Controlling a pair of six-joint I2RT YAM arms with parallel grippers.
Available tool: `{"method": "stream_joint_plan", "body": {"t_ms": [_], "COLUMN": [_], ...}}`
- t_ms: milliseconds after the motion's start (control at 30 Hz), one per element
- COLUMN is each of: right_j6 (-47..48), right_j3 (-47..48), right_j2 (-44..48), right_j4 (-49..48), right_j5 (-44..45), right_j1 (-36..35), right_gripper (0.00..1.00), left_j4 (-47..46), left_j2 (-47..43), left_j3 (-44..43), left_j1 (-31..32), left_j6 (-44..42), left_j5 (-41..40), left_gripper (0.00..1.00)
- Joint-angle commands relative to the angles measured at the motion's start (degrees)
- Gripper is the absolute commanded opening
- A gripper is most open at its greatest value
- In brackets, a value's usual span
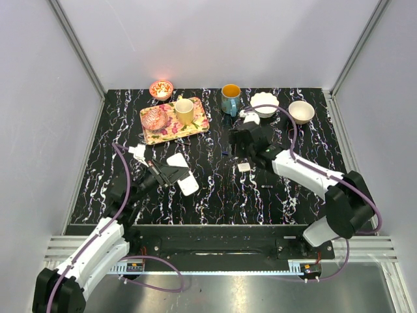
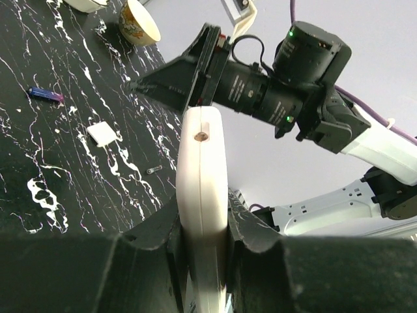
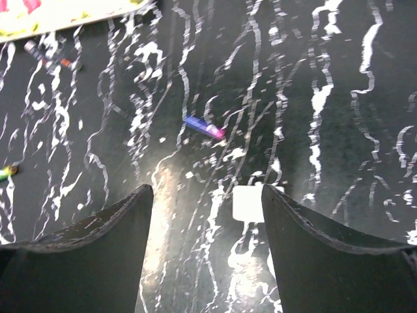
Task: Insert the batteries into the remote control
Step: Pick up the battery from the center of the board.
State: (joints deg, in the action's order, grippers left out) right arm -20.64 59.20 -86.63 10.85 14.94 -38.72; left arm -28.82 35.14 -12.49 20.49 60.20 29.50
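White remote control (image 2: 202, 163) is clamped edge-on in my left hand (image 2: 202, 238), long axis pointing straight out away from the wrist. My right hand (image 3: 205, 195) hangs released over the bench (image 3: 339, 130). The purplish battery (image 3: 203, 127) lies just ahead of it, nearly crosswise. I'd turn that hand so it closes across the battery's sides.

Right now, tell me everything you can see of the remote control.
The remote control is a slim white handset, plastic by its look, clamped in the left gripper. The left wrist view shows it edge-on: rounded end, a small dark spot, a seam along the edge. From above it lies slanted, left of the middle of the table. No buttons or recess show.
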Motion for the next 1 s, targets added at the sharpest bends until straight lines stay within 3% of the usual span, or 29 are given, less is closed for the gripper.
{"method": "stream_joint_plan", "body": {"t_ms": [0,100,400,567,967], "right_j6": [-1.4,-1.4,-1.0,-1.4,4.3], "right_j3": [1.8,1.0,0.6,4.9,15.9], "right_j2": [-0.4,-0.6,-6.0,-11.4,-22.9], "right_j4": [1.9,1.3,-2.4,-2.9,0.0], "right_j5": [-0.2,-0.5,-6.5,-9.6,-6.2], "right_j1": [6.0,9.6,9.9,8.9,5.0], "right_gripper": [0.72,0.68,0.64,0.62,0.62], "left_j4": [-5.8,-5.7,-4.8,-3.8,0.0], "left_j2": [1.2,1.2,1.7,1.3,0.7], "left_j3": [-0.8,-0.8,-0.7,-0.7,-1.3], "left_j1": [-0.4,-0.3,-0.4,-0.3,-0.3], "left_j6": [0.0,-0.2,-1.2,-1.6,-3.2], "left_j5": [2.1,2.5,2.4,2.3,1.9], "left_gripper": [0.00,0.00,0.00,0.00,0.00]}}
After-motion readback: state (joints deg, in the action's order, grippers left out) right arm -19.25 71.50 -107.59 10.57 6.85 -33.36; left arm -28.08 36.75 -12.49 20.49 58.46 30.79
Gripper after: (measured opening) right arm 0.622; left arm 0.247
